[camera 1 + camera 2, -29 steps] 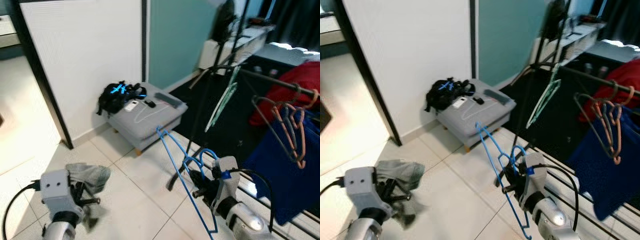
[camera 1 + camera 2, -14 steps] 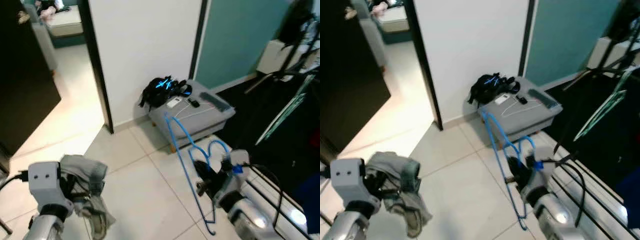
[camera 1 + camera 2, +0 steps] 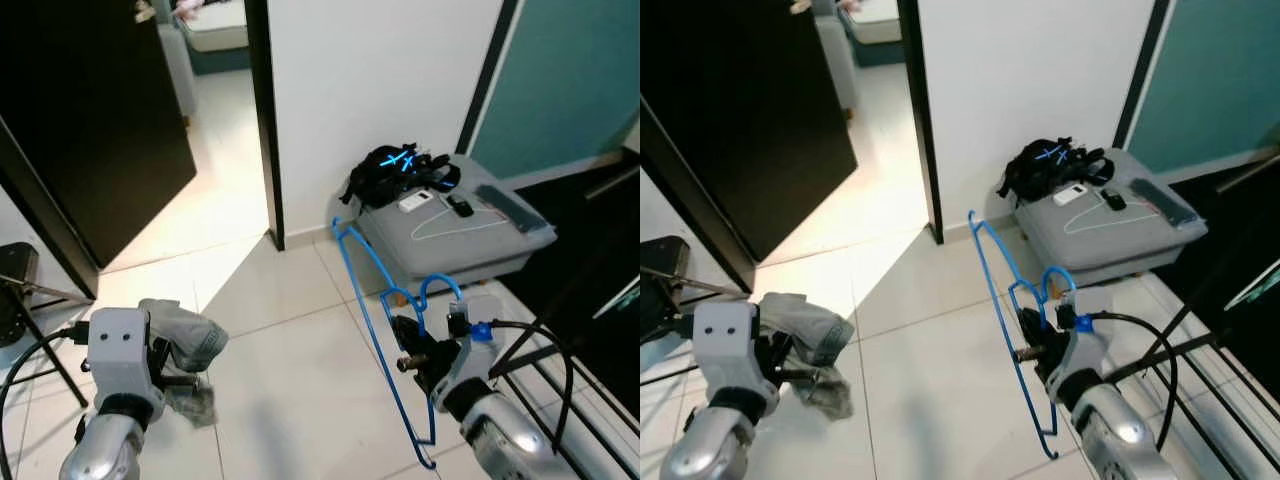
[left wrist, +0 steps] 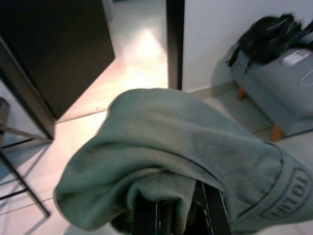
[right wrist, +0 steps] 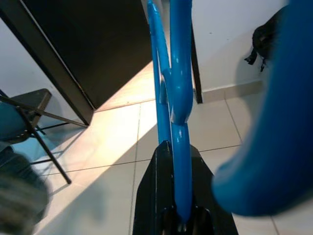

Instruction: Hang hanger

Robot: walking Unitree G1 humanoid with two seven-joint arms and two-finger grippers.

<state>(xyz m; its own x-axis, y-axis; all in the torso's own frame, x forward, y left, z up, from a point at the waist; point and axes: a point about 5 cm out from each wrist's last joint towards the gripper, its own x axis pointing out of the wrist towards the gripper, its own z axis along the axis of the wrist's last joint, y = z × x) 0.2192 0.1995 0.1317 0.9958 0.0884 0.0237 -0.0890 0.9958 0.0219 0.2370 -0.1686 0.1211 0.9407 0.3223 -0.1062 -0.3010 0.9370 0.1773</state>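
Note:
A blue plastic hanger (image 3: 375, 300) stands upright in my right gripper (image 3: 408, 358), which is shut on it just below the hook; the hanger's blue bar (image 5: 177, 98) runs straight out from the black fingers (image 5: 159, 196). A grey-green garment (image 3: 185, 345) is bunched over my left gripper (image 3: 172, 378), shut on it low at the left. Its folds (image 4: 186, 147) drape over the black fingers (image 4: 210, 208).
A grey footstool (image 3: 470, 235) against the white wall carries a black bag (image 3: 395, 170), a white cable, a remote and small items. A black door (image 3: 90, 120) opens onto a lit room at the left. Drying rack bars (image 3: 560, 370) sit at the right, a black folding chair at the far left.
The camera has swung left: the clothes rail and hung garments have left the picture and the dark door and doorway have come in. Both grippers keep their holds.

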